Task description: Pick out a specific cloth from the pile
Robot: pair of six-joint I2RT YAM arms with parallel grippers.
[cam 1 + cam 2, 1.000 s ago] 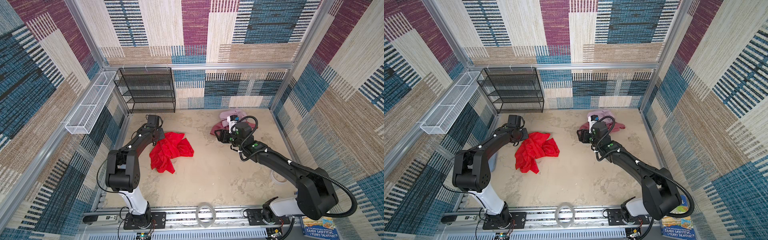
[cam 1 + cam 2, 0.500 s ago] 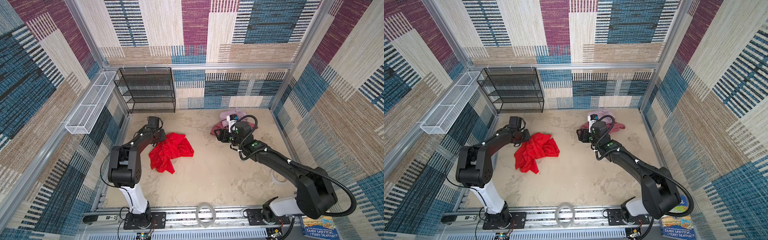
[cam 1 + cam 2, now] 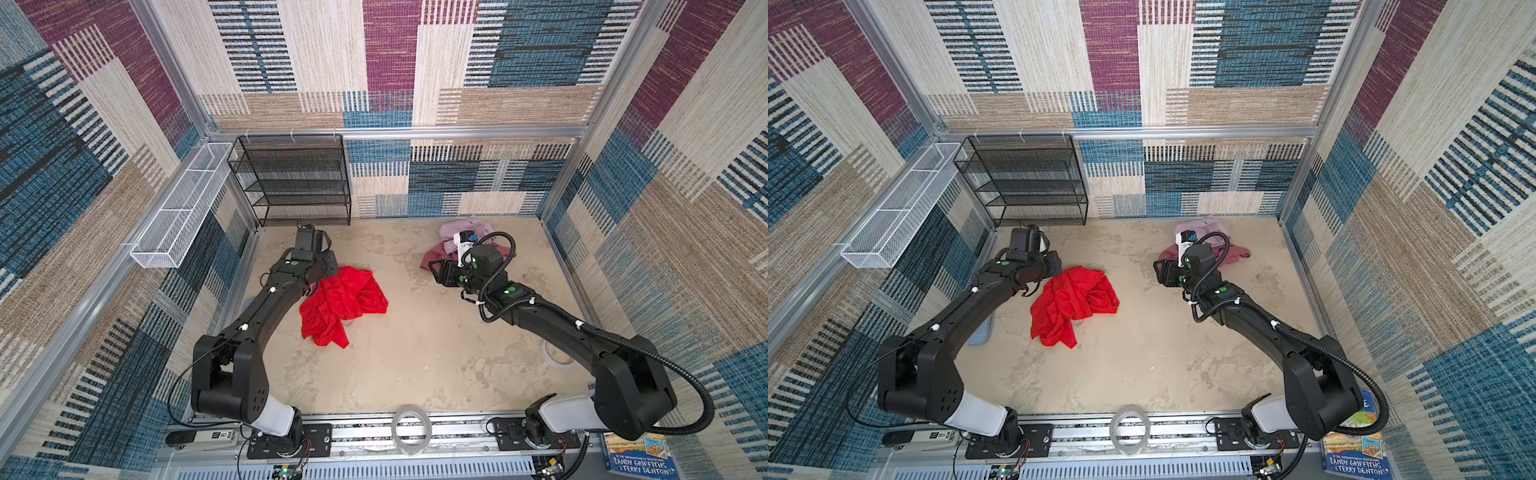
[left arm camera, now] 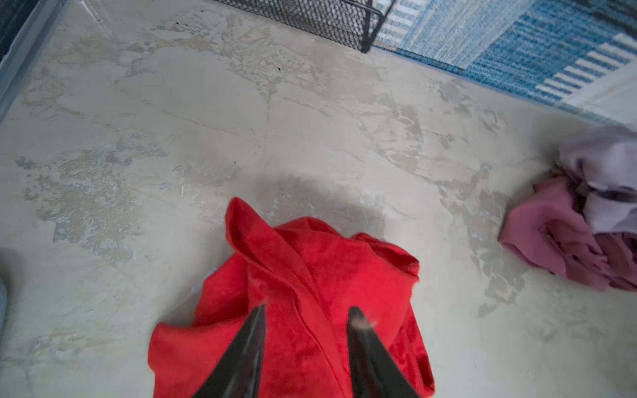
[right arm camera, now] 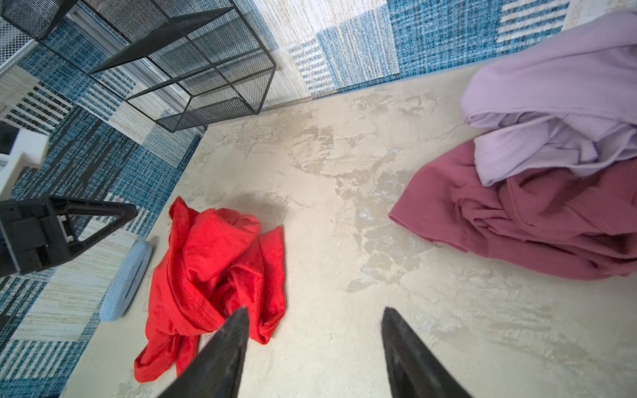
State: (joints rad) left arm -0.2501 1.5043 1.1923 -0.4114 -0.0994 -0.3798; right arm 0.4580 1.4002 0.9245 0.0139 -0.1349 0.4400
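The cloth (image 3: 340,303) (image 3: 1073,299) is bright red and lies crumpled on the floor at centre-left, apart from the pile. My left gripper (image 4: 308,310) hovers over its far left edge, open, with red fabric below the gap and nothing pinched. The pile (image 3: 459,227) at the back right is a pale lilac cloth (image 5: 551,103) on top of a dusty rose one (image 5: 517,213). My right gripper (image 5: 315,310) stands open over bare floor just left of the pile, pointing toward the red cloth (image 5: 213,268).
A black mesh rack (image 3: 299,178) stands against the back wall and a white wire basket (image 3: 178,208) hangs on the left wall. A pale blue pad (image 5: 125,279) lies left of the red cloth. A tape roll (image 3: 409,424) sits at the front rail.
My left gripper has gone from shut to open and has let go of the red cloth, which stays on the floor. The right arm has not moved.
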